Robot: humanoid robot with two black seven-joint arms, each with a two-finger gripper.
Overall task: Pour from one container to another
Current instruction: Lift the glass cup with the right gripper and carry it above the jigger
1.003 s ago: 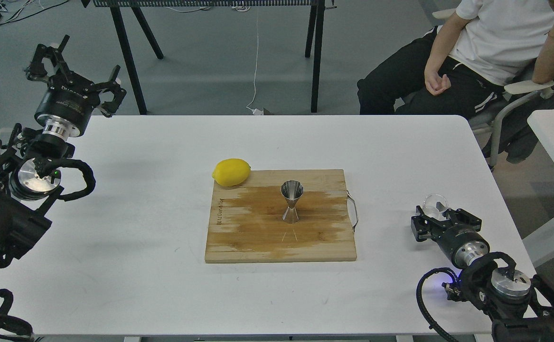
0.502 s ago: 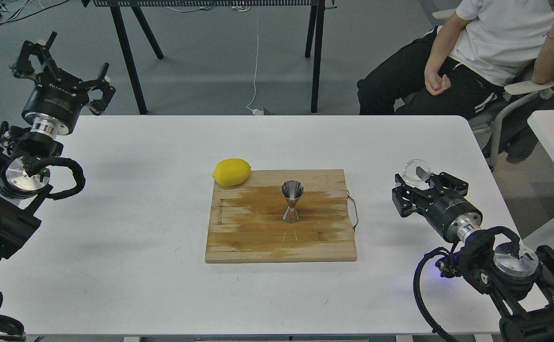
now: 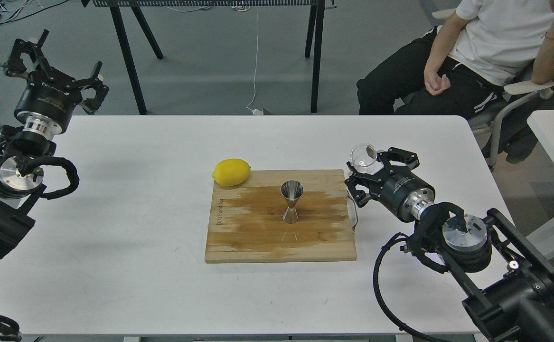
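The steel hourglass-shaped jigger [image 3: 292, 201] stands upright in the middle of the wooden cutting board [image 3: 258, 237]. My right gripper [image 3: 369, 168] hovers just past the board's right edge, shut on the small clear glass cup [image 3: 363, 156], which it holds above the table, to the right of the jigger and higher. My left gripper [image 3: 51, 61] is raised beyond the table's far left corner, its fingers spread open and empty.
A yellow lemon [image 3: 231, 172] lies at the board's far left corner. The board has a metal handle [image 3: 353, 211] on its right side. A seated person [image 3: 485, 52] is beyond the far right of the white table [image 3: 115, 285].
My right gripper has lifted the glass cup off the table at the right and carried it up and left toward the board. My left arm has drifted slightly left and back.
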